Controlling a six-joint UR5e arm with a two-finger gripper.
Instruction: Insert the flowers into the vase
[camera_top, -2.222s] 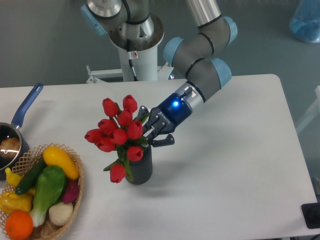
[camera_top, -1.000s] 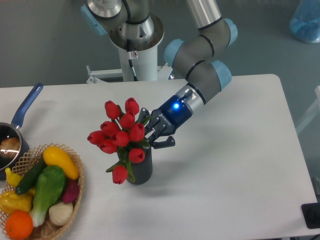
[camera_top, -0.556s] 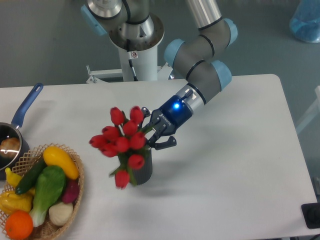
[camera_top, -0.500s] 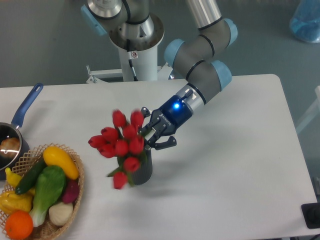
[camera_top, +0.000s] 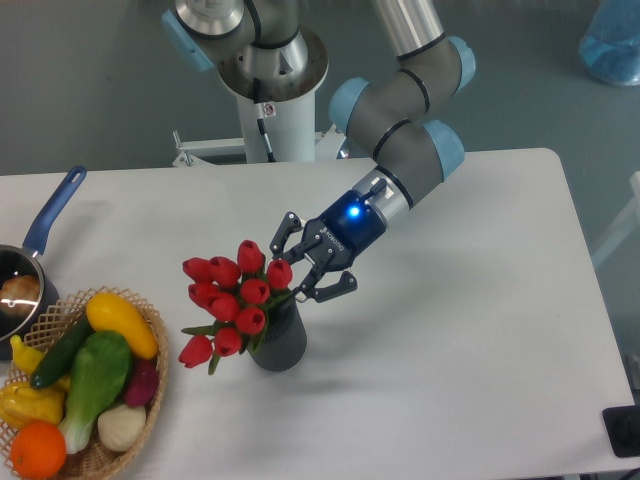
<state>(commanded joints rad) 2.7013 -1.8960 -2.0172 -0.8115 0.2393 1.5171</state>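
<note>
The flowers (camera_top: 236, 296), a bunch of red tulips with green stems, stand with their stems in the vase (camera_top: 284, 345) and lean out to the left over its rim. The vase is a small dark ribbed cylinder, upright on the white table, its mouth hidden by the bunch. My gripper (camera_top: 294, 267) hangs just above and right of the vase mouth. It is open, its black fingers (camera_top: 286, 226) spread apart at the top of the bunch, gripping nothing.
A wicker basket (camera_top: 155, 352) of toy vegetables sits at the front left, close to the drooping tulips. A blue-handled saucepan (camera_top: 52, 213) stands at the left edge. The robot base (camera_top: 272, 110) is behind the table, and a blue object (camera_top: 610, 40) is at the top right.
The fingers have spread open and let go of the flowers. The bunch has dropped lower into the vase and tipped further left. The arm has barely moved.
</note>
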